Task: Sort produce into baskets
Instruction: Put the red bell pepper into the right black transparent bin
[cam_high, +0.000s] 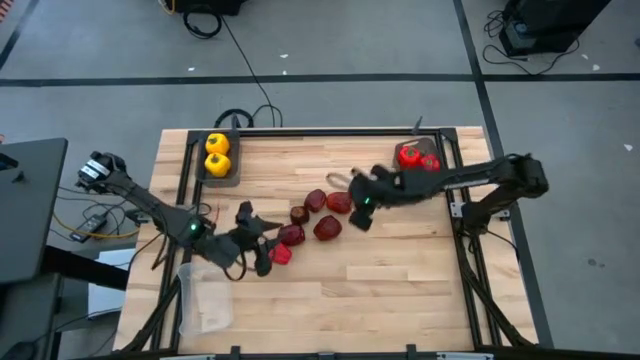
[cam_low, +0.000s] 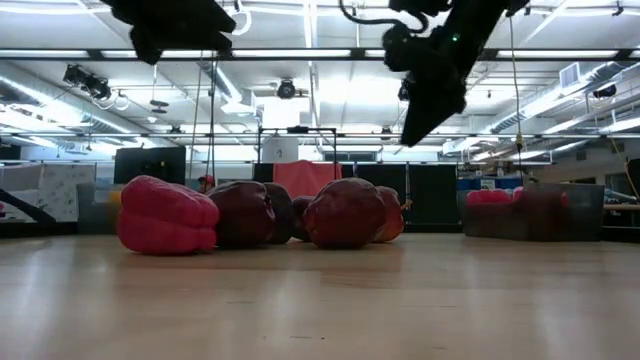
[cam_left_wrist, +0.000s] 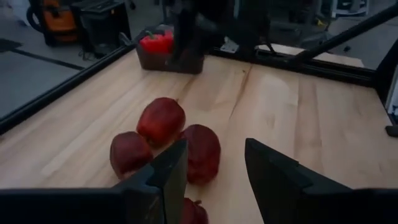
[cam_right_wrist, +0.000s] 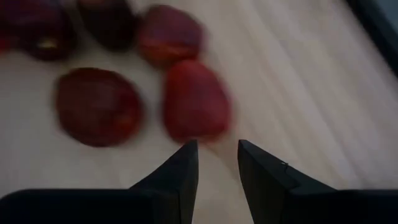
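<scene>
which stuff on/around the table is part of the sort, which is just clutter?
Job:
yellow peppers in the grey tray
red peppers in the other grey tray
loose red and maroon produce mid-table
clear tray
left gripper, right gripper, both empty

Lying about:
black cables behind the table

Peppers (cam_high: 217, 153) sit in basket (cam_high: 203, 172) at table's (cam_high: 400, 280) far left. Another basket (cam_high: 438, 150) w/ peppers (cam_high: 417, 157) at far right. Loose fruits (cam_high: 315, 217) cluster mid-table btwn them. Third basket (cam_high: 205, 298) at near left edge.
</scene>
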